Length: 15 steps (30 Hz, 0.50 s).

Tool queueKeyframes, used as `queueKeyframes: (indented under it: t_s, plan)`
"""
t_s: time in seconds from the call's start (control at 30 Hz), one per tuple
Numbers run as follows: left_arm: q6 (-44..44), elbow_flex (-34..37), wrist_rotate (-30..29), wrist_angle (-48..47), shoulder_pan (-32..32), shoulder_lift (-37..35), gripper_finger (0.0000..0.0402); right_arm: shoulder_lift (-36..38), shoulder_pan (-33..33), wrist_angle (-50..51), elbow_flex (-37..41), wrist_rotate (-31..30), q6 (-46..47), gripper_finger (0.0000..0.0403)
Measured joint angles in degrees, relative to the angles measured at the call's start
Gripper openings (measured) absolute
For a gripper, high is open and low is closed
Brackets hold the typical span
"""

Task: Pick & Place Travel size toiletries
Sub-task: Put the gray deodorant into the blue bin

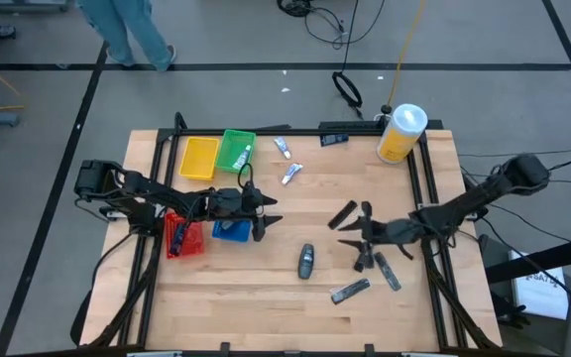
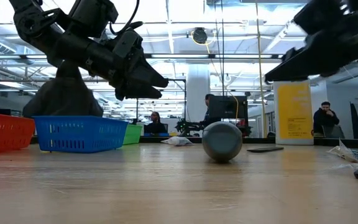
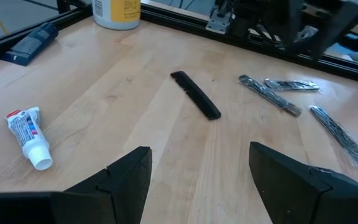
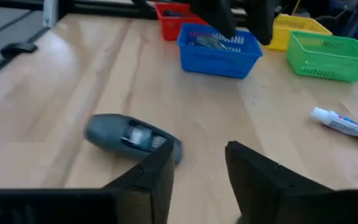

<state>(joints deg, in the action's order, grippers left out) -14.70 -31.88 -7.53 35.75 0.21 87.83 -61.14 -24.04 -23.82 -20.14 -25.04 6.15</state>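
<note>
White tubes lie flat on the table [image 1: 290, 174] [image 1: 283, 148] [image 3: 27, 134] [image 4: 344, 124], and one lies in the green tray [image 1: 236, 149]. A black comb [image 1: 342, 214] [image 3: 196, 102], a rounded grey piece [image 1: 306, 261] [image 4: 129, 137] [image 2: 222, 141] and flat dark packets [image 1: 350, 291] [image 1: 387, 273] [image 3: 269, 93] also lie on the wood. My left gripper [image 1: 271, 216] [image 3: 201, 168] hangs open and empty just right of the blue tray [image 1: 231, 230]. My right gripper [image 1: 348, 235] [image 4: 199, 168] is open and empty between the comb and the grey piece.
Red tray [image 1: 181, 236], blue tray [image 4: 219, 46] with silvery items inside, yellow tray [image 1: 199, 157] and green tray [image 4: 331, 56] stand at the table's left. A yellow container with a white lid [image 1: 401, 132] stands at the far right. Black rails [image 1: 424, 178] edge the table.
</note>
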Motion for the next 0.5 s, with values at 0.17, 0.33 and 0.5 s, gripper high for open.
queueKeyframes:
  t_s: [0.17,0.33,0.5]
  plan:
    - [0.02,0.0,0.0,0.0,0.02,0.0,0.0266,0.63,-5.82,0.12,0.0,-2.09,4.0,0.0155]
    - [1.73,0.0,0.02,0.16,0.02,0.0,0.0266,-1.2,-10.09,0.09,-0.04,-2.18,8.81,0.0155]
    - [-0.17,0.0,4.24,2.71,0.0,0.0,0.0266,-8.87,-11.64,-4.57,-0.04,-2.22,12.59,0.0155]
